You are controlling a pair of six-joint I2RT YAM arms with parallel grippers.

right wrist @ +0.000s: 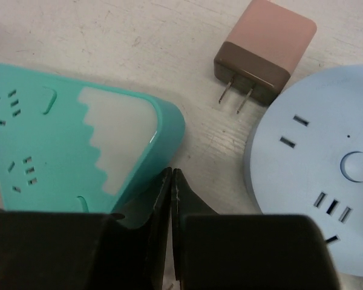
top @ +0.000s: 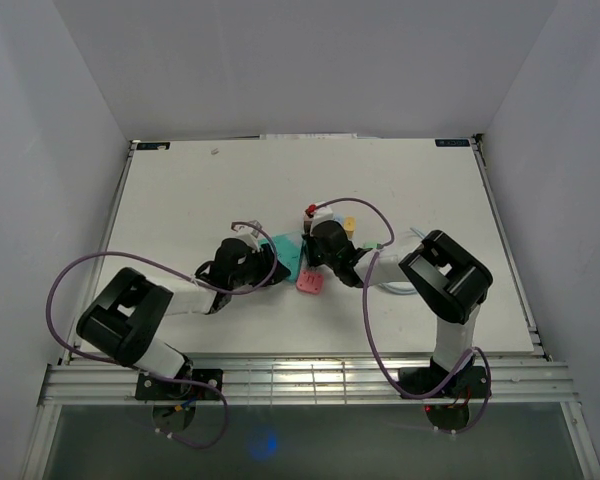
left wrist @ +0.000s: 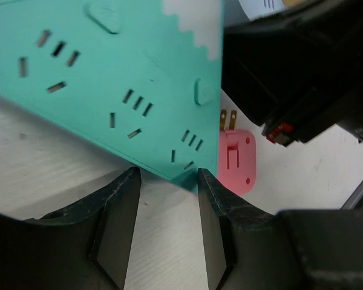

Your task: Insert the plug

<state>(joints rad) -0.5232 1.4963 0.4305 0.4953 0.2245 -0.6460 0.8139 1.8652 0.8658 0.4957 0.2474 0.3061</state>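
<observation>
A pink plug [left wrist: 236, 160] lies flat on the table with its two brass prongs pointing away from me, alongside the teal power strip [left wrist: 109, 78]; from above the pink plug [top: 310, 283] sits just right of the teal strip [top: 285, 255]. My left gripper [left wrist: 168, 181] is open, and the strip's near corner pokes between its fingertips [left wrist: 213, 193], touching the right one. My right gripper [right wrist: 171, 176] is shut on nothing, its tips beside the teal strip's [right wrist: 48, 145] rounded end. In the top view the left gripper [top: 268, 268] and right gripper [top: 313, 260] flank the strip.
A brown-and-pink plug adapter [right wrist: 263, 54] lies beyond the right gripper, prongs toward me. A round pale-blue socket hub [right wrist: 320, 169] sits to its right. The right arm's black body [left wrist: 302, 72] looms close over the pink plug. White walls enclose the table [top: 180, 200].
</observation>
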